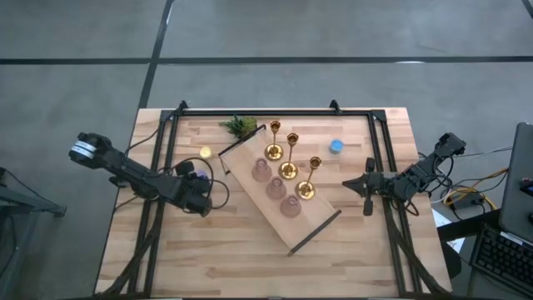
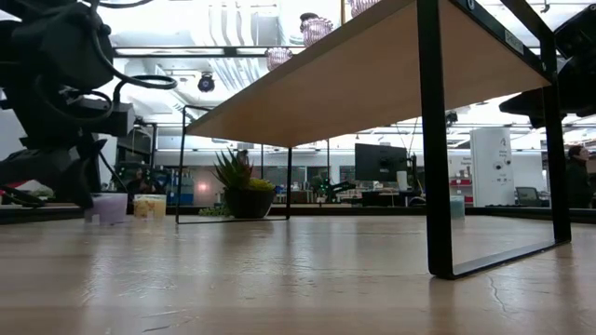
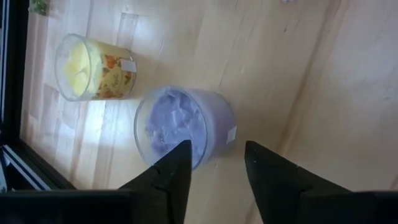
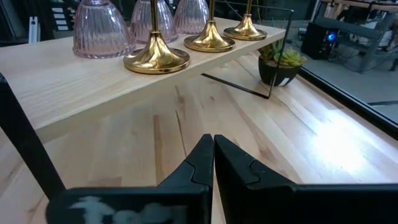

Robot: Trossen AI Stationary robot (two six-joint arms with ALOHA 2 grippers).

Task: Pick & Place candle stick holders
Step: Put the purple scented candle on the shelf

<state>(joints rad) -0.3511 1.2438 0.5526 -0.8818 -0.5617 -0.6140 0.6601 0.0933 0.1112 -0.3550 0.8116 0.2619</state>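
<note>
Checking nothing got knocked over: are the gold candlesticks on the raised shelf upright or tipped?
Upright. All three gold candlesticks stand on their round bases on the raised shelf, stems vertical in the right wrist view, beside the pink glass cups.

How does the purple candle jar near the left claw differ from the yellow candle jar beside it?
The purple candle jar holds lilac wax; the yellow candle jar holds pale yellow wax. The yellow jar carries a flowered label, while the purple jar's side looks plain apart from a small white sticker. The purple jar sits directly ahead of the open left claw; the yellow jar lies farther off. Both are small clear glass jars standing on the table.
</note>
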